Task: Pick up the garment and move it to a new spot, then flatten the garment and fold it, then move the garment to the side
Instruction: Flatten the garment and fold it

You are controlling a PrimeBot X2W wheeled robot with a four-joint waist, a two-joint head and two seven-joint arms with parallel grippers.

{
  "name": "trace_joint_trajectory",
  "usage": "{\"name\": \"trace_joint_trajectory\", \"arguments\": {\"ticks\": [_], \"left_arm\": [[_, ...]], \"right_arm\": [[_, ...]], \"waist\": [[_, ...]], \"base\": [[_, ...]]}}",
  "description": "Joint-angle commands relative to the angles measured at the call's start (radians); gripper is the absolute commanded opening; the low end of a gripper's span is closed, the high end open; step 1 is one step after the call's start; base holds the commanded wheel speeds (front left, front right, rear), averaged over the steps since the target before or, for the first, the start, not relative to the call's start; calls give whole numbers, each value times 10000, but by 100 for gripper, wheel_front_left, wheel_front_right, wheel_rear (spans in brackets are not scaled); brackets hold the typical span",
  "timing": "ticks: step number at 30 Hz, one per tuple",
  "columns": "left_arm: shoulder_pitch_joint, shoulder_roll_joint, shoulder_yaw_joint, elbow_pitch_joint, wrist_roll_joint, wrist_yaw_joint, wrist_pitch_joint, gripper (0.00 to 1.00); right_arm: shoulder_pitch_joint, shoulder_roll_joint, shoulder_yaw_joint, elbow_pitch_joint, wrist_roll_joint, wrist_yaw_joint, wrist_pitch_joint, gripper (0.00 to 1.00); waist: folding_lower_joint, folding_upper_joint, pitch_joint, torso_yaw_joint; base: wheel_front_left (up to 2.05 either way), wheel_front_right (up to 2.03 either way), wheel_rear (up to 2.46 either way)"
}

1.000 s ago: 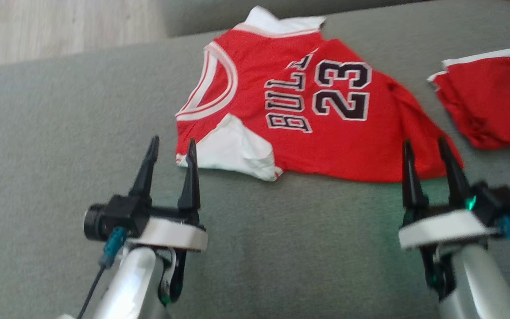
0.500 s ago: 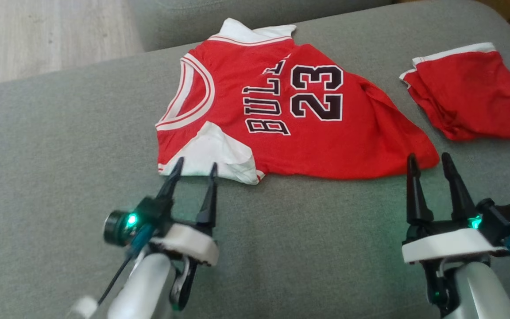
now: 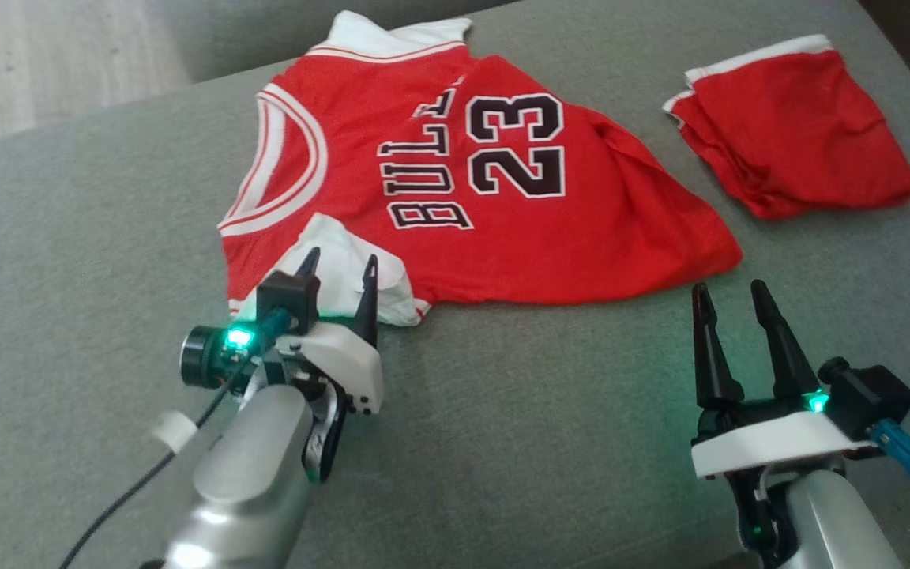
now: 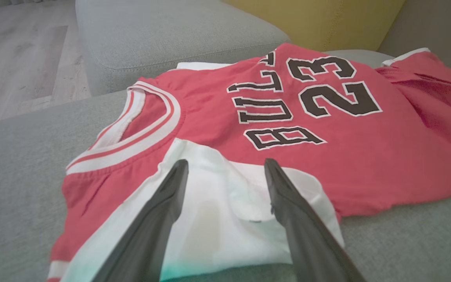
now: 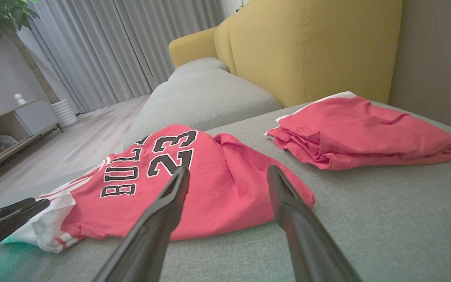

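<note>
I had the red jersey (image 3: 502, 229) lying crumpled on the grey sofa seat (image 3: 542, 411), a bit left of the middle and toward the far side. It was not flat. One far edge was folded over, and a white patch (image 4: 217, 219) stuck out at its near left corner.

My left gripper (image 3: 342, 257) was wide open with its fingers over that white patch, holding nothing. I think that corner was a good place to grab, because the cloth bunched up there. My right gripper (image 3: 729, 287) was wide open and empty too, just short of the jersey's near right corner, so both could lift it together.

On the jersey I could read "BULL" (image 3: 423, 178) in black letters with white edges. The last letter hid in a fold. Next to it was a big "23" (image 3: 518, 150). Red shorts (image 3: 795, 134) sat folded at the far right, well apart from the grippers.
</note>
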State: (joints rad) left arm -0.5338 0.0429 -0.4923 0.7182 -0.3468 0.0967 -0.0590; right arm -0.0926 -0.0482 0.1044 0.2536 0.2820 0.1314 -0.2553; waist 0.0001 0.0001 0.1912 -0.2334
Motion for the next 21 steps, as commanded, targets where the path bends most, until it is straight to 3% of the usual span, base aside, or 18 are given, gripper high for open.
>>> {"name": "trace_joint_trajectory", "arguments": {"ticks": [1, 6, 12, 14, 15, 16, 21], "left_arm": [[-613, 75, 204, -61, -121, 73, 8, 100], [-1178, 75, 243, 769, -248, 284, 69, 100], [-1630, 76, 226, 1714, -407, 160, 340, 100], [-1689, 76, 173, 1934, -446, 96, 390, 20], [-1689, 76, 173, 1934, -446, 96, 390, 20], [-1704, 76, 136, 2012, -450, 65, 365, 0], [-1698, 75, 115, 2156, -644, 0, -82, 0]], "right_arm": [[-332, -21, 286, -256, 115, -7, -64, 100], [-396, -21, 344, -259, 257, -7, -64, 100], [-468, -20, 316, -274, 361, -7, -64, 100], [-473, -20, 305, -274, 374, -7, -64, 100], [-473, -20, 305, -274, 374, -7, -64, 100], [-474, -20, 287, -273, 376, -7, -64, 100], [-467, -20, 143, -316, 315, -7, -64, 100]], "waist": [[-1, -1, 83, -161], [-1, -1, 262, -424], [-1, -1, 423, -561], [-1, -1, 424, -569], [-1, -1, 424, -569], [-1, -1, 412, -559], [-1, -1, 240, -274]], "base": [[0, 0, 0], [0, 0, 0], [0, 0, 0], [0, 0, 0], [0, 0, 0], [0, 0, 0], [0, 0, 0]]}}
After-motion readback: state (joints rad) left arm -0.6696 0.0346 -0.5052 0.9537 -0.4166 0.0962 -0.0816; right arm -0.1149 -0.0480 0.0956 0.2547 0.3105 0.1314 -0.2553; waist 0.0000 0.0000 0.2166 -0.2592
